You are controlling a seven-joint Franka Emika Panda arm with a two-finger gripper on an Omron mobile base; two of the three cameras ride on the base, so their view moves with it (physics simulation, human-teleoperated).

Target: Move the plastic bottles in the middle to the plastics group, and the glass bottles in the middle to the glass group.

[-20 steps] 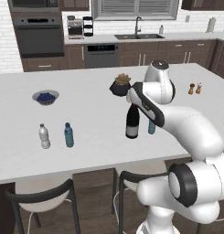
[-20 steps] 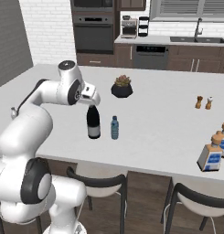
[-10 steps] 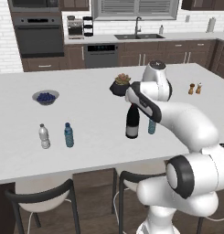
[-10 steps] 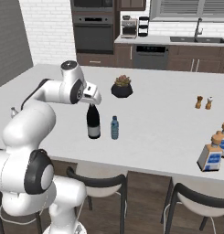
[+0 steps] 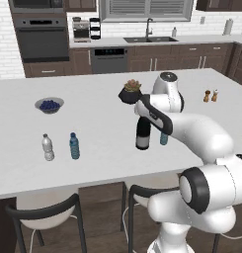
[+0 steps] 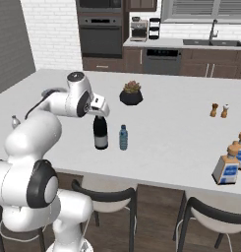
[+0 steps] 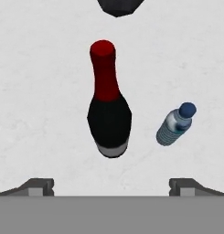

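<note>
**Open gripper hanging above the wine bottle**

The arm is reaching forward from the base over the white island counter (image 5: 93, 123), elbow bent high, forearm running out level and the wrist turning the hand to look straight down. The gripper (image 7: 111, 186) is standing wide open — its two dark fingertips (image 7: 38, 186) are sitting far apart at the bottom of the hand view, and nothing is lying between them or touching them.

The wine bottle (image 7: 109, 103) is standing upright directly beneath the hand, a little ahead of the midline between the tips; its red top is pointing up at the camera. In the base views the hand (image 6: 98, 107) is sitting just above the bottle's neck (image 6: 100, 132), and whether it touches the top cannot be told.

The small water bottle (image 7: 176, 124) — pale grey-blue, dark cap — is standing just beside the wine bottle, off toward one fingertip's side, clear of both the bottle and the gripper. It is also showing in the right base view (image 6: 123, 137).

A dark plant pot (image 6: 131, 94) is sitting beyond the wine bottle, ahead of the gripper.

Well apart from the gripper, off to its left, two small water bottles are standing together: a whitish one (image 5: 47, 147) and a deeper blue one (image 5: 74, 146). Far off to its right, near the counter edge, squarish bottles with blue-white labels (image 6: 226, 168) are standing.
</note>
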